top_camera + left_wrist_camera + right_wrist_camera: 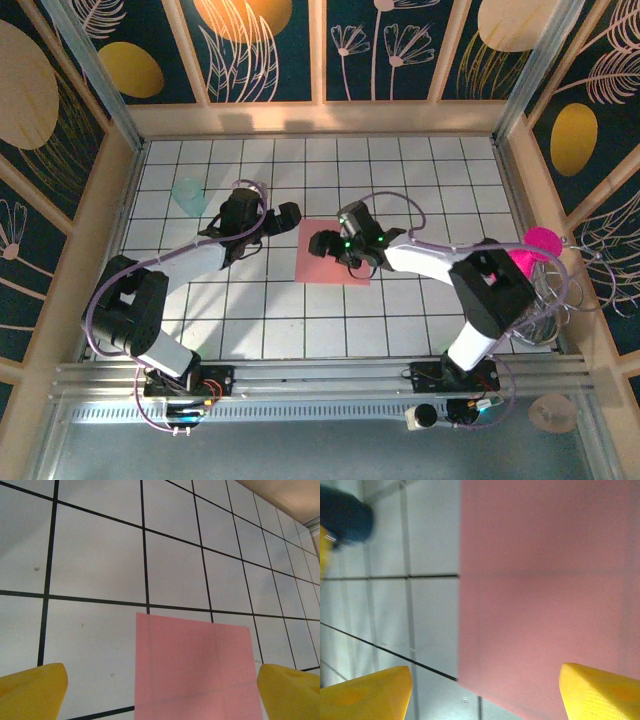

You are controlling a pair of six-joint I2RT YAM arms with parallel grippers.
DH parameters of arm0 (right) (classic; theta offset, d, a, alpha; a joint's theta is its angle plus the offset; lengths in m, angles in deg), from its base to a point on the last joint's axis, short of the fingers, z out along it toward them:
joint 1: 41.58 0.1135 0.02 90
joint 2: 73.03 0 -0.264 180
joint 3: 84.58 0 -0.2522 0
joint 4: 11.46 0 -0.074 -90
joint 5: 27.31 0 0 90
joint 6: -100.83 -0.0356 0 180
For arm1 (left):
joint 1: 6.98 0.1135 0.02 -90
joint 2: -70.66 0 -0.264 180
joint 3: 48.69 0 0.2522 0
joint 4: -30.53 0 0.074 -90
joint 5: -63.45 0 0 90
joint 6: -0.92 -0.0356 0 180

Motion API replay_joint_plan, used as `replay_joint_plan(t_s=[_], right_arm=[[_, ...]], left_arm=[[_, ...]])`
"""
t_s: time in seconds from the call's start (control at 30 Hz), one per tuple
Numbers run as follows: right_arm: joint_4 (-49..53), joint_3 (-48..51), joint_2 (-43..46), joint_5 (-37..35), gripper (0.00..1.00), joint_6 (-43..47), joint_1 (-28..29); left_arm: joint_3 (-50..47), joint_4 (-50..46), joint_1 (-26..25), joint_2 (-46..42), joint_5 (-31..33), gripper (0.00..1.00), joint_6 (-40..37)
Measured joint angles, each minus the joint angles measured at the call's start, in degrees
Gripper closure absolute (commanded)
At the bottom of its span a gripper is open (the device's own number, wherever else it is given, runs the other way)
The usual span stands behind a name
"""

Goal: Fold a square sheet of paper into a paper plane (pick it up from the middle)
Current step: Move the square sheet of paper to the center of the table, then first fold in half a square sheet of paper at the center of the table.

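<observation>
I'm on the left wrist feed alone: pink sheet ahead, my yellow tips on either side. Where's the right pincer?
Observer: In the top view, the right pincer hangs over the left half of the square sheet of paper.
Operator: Open or shut?
Observer: Open. Its wrist view shows both fingertips spread wide, gripping nothing.
Operator: Anything else near me?
Observer: A pale teal object sits on the table, off to the left of your left pincer.

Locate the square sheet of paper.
In the top view the square sheet of paper lies flat at the centre of the table, under the right gripper, with the left gripper just beyond its left edge.
</observation>
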Motion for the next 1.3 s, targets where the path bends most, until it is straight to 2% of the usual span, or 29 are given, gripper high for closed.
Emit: replay_joint_plan(t_s=[0.13, 0.27, 0.5, 0.7, 0.9, 1.3], right_arm=[[0.02, -0.04, 4.39, -0.52, 0.28, 0.66, -5.40], [4.00, -0.44, 3.28, -3.06, 0.38, 3.28, -10.25], [9.66, -4.37, -2.97, -5.90, 0.55, 6.45, -11.39], [10.58, -4.28, -4.28, -5.44, 0.60, 6.38, -11.39], [10.05, -3.17, -4.63, -3.89, 0.62, 6.23, -11.54], [8.46, -1.55, -7.50, -1.20, 0.65, 6.25, -12.52]], left_arm=[[0.00, -2.27, -0.66, -1.68, -0.37, 0.08, 0.87], [-0.04, -4.57, -2.86, -2.89, -0.55, 0.08, 1.70], [0.28, -6.14, -7.39, -1.14, -2.56, 0.13, 3.56], [3.23, -6.10, -10.51, 5.84, -6.49, 0.13, 4.17], [6.32, -6.03, -11.45, 10.54, -9.07, 0.13, 4.79], [10.95, -6.10, -11.45, 15.41, -8.92, 0.11, 5.18]])
